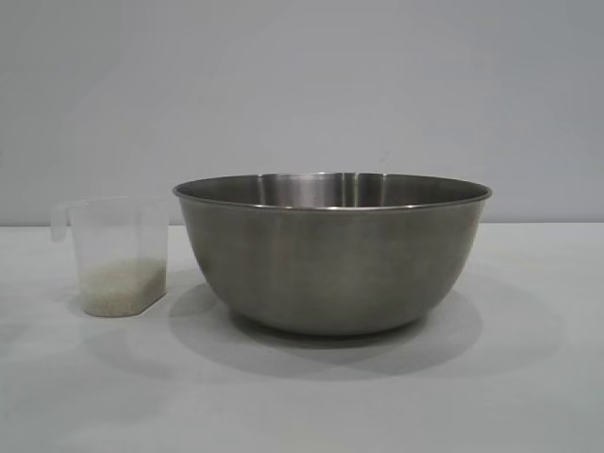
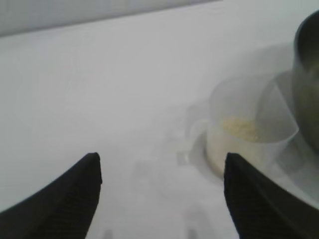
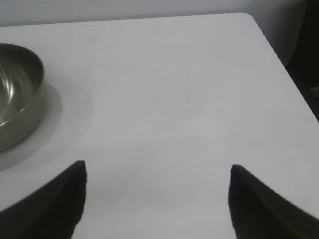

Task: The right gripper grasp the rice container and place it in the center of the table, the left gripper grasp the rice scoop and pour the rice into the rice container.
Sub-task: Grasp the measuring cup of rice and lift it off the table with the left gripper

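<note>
Rice container (image 1: 332,255) is seen mid-frame on the tabletop (image 1: 302,396); rice scoop (image 1: 115,255), with rice (image 1: 123,283) inside, stands just left; left gripper (image 2: 162,169) and right gripper (image 3: 157,174) fingers are spread wide, nothing held.

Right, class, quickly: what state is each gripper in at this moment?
Left gripper: open, holding nothing, near the rice scoop.
Right gripper: open, holding nothing, over bare table.

Soft, even overhead light; the steel bowl (image 1: 332,255) casts a faint shadow on the counter (image 1: 302,396) toward 6 o'clock. Glare streaks its rim. Left wrist view is blurred, the near fingers (image 2: 65,199) out of focus.
</note>
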Motion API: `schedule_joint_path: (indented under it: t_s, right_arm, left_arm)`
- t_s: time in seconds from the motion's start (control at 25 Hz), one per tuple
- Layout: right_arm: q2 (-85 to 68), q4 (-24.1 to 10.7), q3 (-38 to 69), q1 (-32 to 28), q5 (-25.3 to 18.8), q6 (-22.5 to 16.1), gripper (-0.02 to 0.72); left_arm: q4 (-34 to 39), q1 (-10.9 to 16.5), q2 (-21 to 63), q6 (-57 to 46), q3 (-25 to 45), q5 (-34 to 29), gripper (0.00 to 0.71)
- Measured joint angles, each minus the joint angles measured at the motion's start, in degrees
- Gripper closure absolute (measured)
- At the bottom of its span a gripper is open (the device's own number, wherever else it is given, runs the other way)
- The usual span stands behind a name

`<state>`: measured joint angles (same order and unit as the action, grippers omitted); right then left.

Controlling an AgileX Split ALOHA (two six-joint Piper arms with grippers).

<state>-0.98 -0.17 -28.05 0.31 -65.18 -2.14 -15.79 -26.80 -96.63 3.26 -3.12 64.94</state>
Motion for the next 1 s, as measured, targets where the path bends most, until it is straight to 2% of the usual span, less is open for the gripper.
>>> schedule_joint_path:
  t_s: [0.28, 0.32, 0.4, 0.52, 0.6, 1.0]
  right_arm:
    - [0.0, 0.0, 0.0, 0.0, 0.0, 0.0, 0.154]
    - [0.0, 0.0, 0.0, 0.0, 0.0, 0.0, 0.154]
    - [0.0, 0.0, 0.0, 0.0, 0.0, 0.0, 0.154]
    - [0.0, 0.0, 0.0, 0.0, 0.0, 0.0, 0.154]
    - [0.0, 0.0, 0.0, 0.0, 0.0, 0.0, 0.154]
    - [0.0, 0.0, 0.0, 0.0, 0.0, 0.0, 0.154]
  left_arm:
    - [0.5, 0.0, -9.9, -3.3, -3.2, 0.1, 0.223]
    - [0.5, 0.0, -10.2, -3.3, -3.6, 0.1, 0.284]
    - [0.5, 0.0, -10.6, -3.3, -4.6, 0.2, 0.364]
    - [0.5, 0.0, -10.6, -3.1, -6.0, 0.2, 0.543]
    - [0.5, 0.0, -10.6, -2.0, -6.8, 0.2, 0.608]
    - [0.6, 0.0, -10.6, 4.5, -11.3, 0.3, 0.597]
